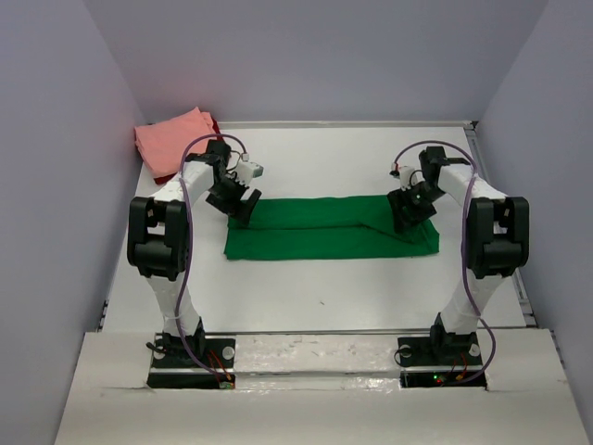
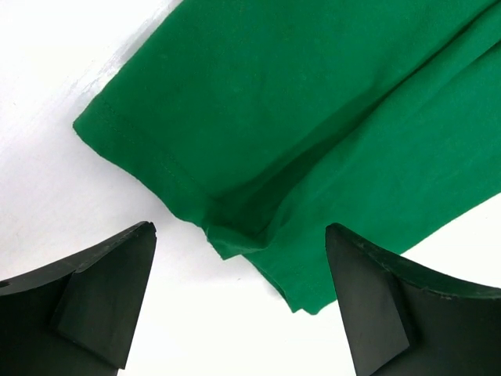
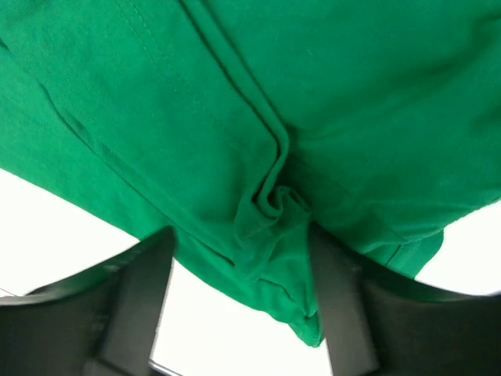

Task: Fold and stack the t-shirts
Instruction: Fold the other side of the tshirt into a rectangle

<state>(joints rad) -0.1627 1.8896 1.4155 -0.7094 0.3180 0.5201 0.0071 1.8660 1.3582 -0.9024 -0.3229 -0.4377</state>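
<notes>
The bright green t-shirt (image 1: 324,232) lies folded into a long flat band across the middle of the table. My left gripper (image 1: 243,206) is open, just above the band's left end (image 2: 227,235); its black fingers (image 2: 102,298) straddle the middle of that end and hold nothing. My right gripper (image 1: 408,213) is over the band's right end, jaws apart, with a bunched fold of green cloth (image 3: 270,211) lying between the fingers (image 3: 141,290). The salmon pink t-shirt (image 1: 171,139) lies folded at the far left corner, with the dark red t-shirt (image 1: 214,121) showing at its edges beneath.
The white table (image 1: 315,287) is walled by grey panels on three sides. Its raised rim (image 1: 473,130) runs along the far and right edges. The arm bases (image 1: 190,357) stand at the near edge.
</notes>
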